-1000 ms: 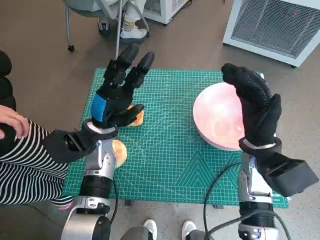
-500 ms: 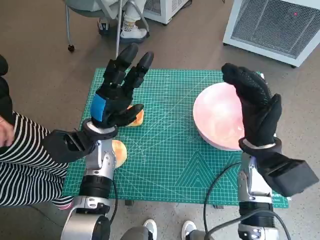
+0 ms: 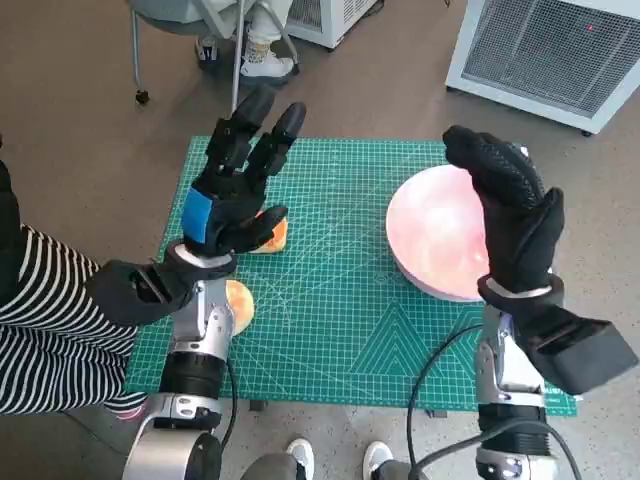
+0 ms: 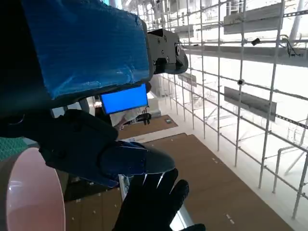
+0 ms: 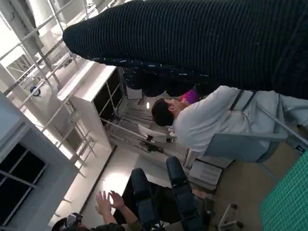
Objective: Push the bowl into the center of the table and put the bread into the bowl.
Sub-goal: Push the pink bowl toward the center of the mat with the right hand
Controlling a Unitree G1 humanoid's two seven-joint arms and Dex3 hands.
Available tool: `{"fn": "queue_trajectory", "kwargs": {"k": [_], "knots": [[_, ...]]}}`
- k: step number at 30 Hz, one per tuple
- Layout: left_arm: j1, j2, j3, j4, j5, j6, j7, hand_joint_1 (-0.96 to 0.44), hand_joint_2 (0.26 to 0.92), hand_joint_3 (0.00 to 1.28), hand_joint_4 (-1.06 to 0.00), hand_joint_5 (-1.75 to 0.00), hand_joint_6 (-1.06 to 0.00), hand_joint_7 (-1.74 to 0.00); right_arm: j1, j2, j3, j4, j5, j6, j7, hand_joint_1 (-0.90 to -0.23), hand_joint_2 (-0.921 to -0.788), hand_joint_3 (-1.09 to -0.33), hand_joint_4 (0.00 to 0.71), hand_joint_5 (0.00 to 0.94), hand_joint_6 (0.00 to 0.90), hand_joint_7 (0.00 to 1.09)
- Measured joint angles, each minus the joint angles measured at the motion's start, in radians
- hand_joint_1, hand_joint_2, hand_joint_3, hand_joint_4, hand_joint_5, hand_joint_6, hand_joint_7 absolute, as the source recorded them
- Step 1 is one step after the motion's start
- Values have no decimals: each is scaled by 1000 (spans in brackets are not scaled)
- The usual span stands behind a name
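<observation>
From the head view I see little of the bread (image 3: 272, 233): my left hand (image 3: 232, 190) hangs over it, so only an orange-brown edge shows on the mat (image 3: 330, 300) near the counter's left side. I cannot tell its long axis or which way it points. A second bread piece (image 3: 238, 305) is half hidden behind my left forearm, nearer me. The left fingers (image 3: 255, 135) are spread and extended away from me, holding nothing.

The bowl (image 3: 435, 240) sits upright on the right side of the mat, off centre, its right edge covered by my right hand (image 3: 515, 215). That gloved hand stands raised with its fingers straight and close together, empty; I cannot tell whether it touches the bowl.

The left wrist view catches only a pink rim of the bowl, cut off at the frame's edge. The right wrist view shows a seated person (image 5: 216, 120) beyond the glove.
</observation>
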State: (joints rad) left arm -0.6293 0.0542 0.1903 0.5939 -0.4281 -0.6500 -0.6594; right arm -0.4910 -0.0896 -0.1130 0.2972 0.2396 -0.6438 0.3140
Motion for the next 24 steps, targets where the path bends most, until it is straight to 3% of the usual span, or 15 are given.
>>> {"fn": "queue_trajectory", "kwargs": {"k": [5,8,14,20,24], "knots": [[5,0,1,-2,0,0,1,-569,921,335,-170,-1,1,-362,3,-6,-4,-7,6,2,8,-706,-921,-710,181,1,105,386],[9,-3,1,-2,0,0,3,-571,921,336,-169,0,1,-354,3,-22,-16,-6,28,4,18,-705,-921,-712,178,0,104,386],[17,-4,2,-3,0,-1,10,-572,921,338,-164,0,1,-342,-3,-79,-86,64,52,-13,32,-701,-921,-724,160,0,85,384],[24,-4,5,-3,1,-5,25,-588,921,342,-157,0,1,-338,-27,-129,-166,188,27,-55,-36,-686,-921,-756,141,0,45,424],[25,-4,4,-3,9,-7,39,-597,921,347,-154,0,1,-332,-66,-166,-198,298,-17,-79,-105,-677,-921,-797,131,0,18,444]]}}
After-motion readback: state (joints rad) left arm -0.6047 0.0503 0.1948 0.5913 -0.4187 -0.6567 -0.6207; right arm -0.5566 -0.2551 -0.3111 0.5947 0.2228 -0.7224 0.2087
